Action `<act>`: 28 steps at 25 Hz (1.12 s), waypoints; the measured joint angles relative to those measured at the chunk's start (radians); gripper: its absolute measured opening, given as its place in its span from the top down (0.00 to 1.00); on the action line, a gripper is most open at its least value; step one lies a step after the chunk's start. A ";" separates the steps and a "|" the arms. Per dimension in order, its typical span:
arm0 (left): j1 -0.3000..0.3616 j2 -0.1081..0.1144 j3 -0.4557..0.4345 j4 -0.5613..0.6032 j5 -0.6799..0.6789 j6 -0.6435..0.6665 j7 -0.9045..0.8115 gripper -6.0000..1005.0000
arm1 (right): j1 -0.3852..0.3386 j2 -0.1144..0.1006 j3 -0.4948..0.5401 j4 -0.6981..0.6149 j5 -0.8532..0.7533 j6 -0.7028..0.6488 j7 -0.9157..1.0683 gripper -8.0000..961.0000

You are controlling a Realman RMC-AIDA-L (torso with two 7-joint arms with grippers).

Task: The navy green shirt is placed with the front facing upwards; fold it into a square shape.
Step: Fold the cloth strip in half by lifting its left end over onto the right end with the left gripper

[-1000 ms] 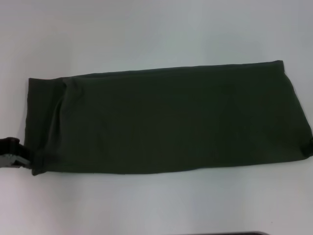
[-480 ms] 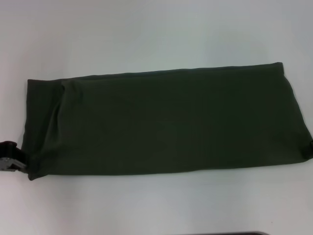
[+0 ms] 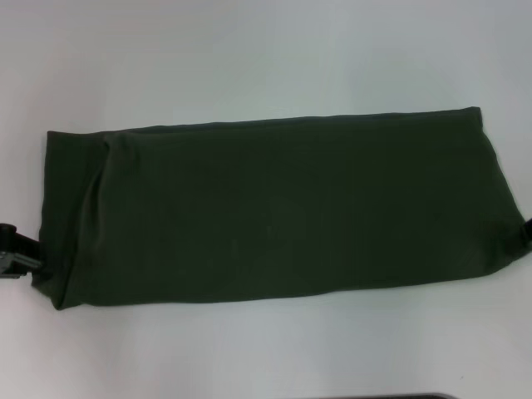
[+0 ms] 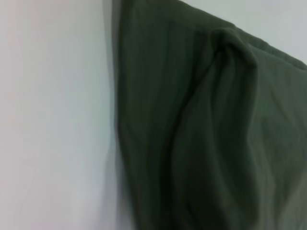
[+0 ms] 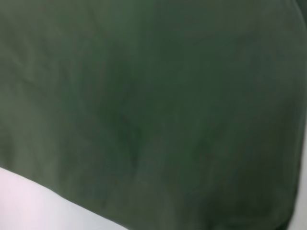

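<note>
In the head view the navy green shirt [image 3: 274,212] lies as a long folded band across the white tabletop [image 3: 249,58], the left hand [image 3: 15,252] at its near-left corner and the right hand [image 3: 527,230] at its right edge, grip of either impossible to tell; both wrist views show only plain green cloth on the tabletop

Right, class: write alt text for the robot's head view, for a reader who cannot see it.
A dark green shirt, folded into a long plain band, lies across a white table. The left pincer sits at its near left corner, and only a sliver of the right pincer shows at the right end.
</note>
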 joint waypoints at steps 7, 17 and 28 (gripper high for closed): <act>0.010 0.012 -0.060 -0.003 0.007 -0.006 -0.011 0.69 | -0.006 -0.020 0.018 0.009 0.054 -0.019 -0.017 0.84; 0.017 0.029 -0.111 -0.039 0.004 -0.007 -0.022 0.47 | -0.017 -0.077 0.109 -0.017 0.060 -0.063 -0.011 0.53; 0.018 0.004 -0.262 0.004 -0.413 0.019 0.353 0.43 | -0.072 -0.091 0.270 0.142 0.578 -0.005 -0.281 0.34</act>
